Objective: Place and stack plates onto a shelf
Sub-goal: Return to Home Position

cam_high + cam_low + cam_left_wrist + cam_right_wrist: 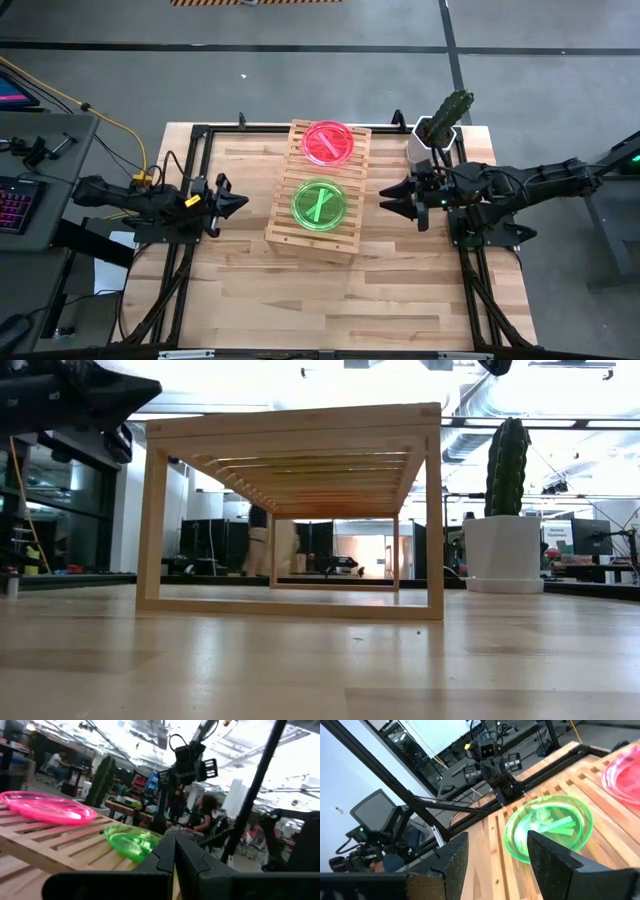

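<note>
Step in hand, as I judge it: stacking is done and I am going to the rest pose. No loose plate shows on the counter (250,290).

Left side: my left claw (238,203) hangs over the counter just beside the shelf's left edge, pointing at it. Its fingers are pressed together and hold nothing. From its wrist view the shelf slats run close ahead, both stacks in sight.

Centre: the shelf (300,240) stands in the middle of the counter, its long side running away from the front edge. The green plates (319,204) sit on the nearer half, level with both claws. The pink plates (328,142) sit on the far half. The two stacks lie close together but I see no overlap. From above I cannot count how many plates are in each stack. In the low view the shelf's underside is open with nothing beneath it.

Right side: my right claw (392,200) is near the shelf's right edge, facing the green plates. Fingers spread, empty. The cactus pot (425,140) stands just behind that arm, at the far right corner.

Next move calls for: drawing both arms back, away from the shelf. The right arm must not brush the cactus pot, nor either claw nudge the shelf.
</note>
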`<action>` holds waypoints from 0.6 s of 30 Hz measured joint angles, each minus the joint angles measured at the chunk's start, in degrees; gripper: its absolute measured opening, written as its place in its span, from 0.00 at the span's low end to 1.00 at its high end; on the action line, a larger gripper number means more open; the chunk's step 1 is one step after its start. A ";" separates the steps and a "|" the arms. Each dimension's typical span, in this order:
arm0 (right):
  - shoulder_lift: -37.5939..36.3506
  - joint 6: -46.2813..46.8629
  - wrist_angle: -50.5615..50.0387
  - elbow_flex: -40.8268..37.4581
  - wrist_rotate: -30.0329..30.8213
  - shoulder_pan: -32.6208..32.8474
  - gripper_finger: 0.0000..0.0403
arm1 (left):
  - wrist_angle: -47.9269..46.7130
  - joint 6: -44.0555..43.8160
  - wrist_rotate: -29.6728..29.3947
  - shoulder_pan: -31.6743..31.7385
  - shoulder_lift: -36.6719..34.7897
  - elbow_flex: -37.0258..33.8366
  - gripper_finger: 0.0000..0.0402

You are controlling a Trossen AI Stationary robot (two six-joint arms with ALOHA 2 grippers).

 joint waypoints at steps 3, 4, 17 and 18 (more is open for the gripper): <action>0.02 1.38 -1.33 0.01 -0.34 0.00 0.46 | -4.38 -0.04 1.09 0.00 -3.48 0.00 0.00; 0.02 1.46 -1.64 -0.01 -0.55 0.00 0.46 | -6.15 -0.04 1.16 0.00 -4.75 0.00 0.00; 0.02 3.99 -2.09 0.01 -1.59 0.02 0.46 | -21.92 -1.70 3.70 1.11 -9.52 2.56 0.00; 0.02 4.03 -2.46 0.01 -1.58 0.02 0.46 | -22.34 -2.19 3.71 1.09 -9.56 2.63 0.00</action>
